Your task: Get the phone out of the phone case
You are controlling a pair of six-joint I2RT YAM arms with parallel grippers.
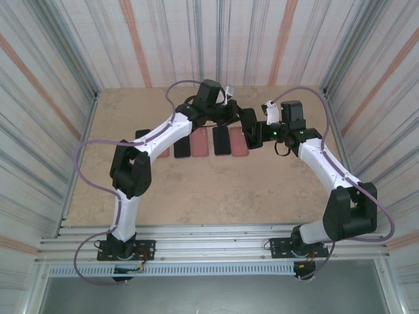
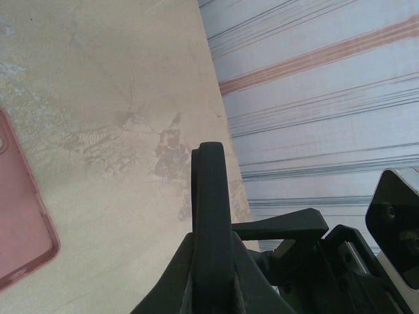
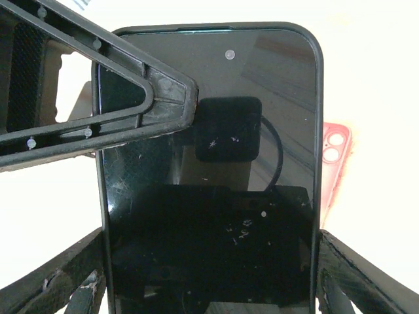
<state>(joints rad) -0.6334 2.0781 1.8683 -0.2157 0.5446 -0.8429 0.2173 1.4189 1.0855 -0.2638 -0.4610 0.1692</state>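
Right wrist — phone (image 3: 209, 216) inside black phone case (image 3: 317, 98), pink case (image 3: 335, 157) behind

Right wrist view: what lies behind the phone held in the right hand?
A pink phone case pokes out past the right edge of the phone, its camera cutouts showing, with pale table around it. The rest of that case and the table directly behind are covered.

The beige, mottled desk (image 1: 216, 190) carried a row of flat things across its middle: black slabs and pink cases (image 1: 199, 144), one after the other in turn. Striped sheeting (image 1: 196, 39) in grey, white and orange walled the desk's far edge and both sides. A ribbed metal rail (image 1: 209, 237) ran along its near edge.
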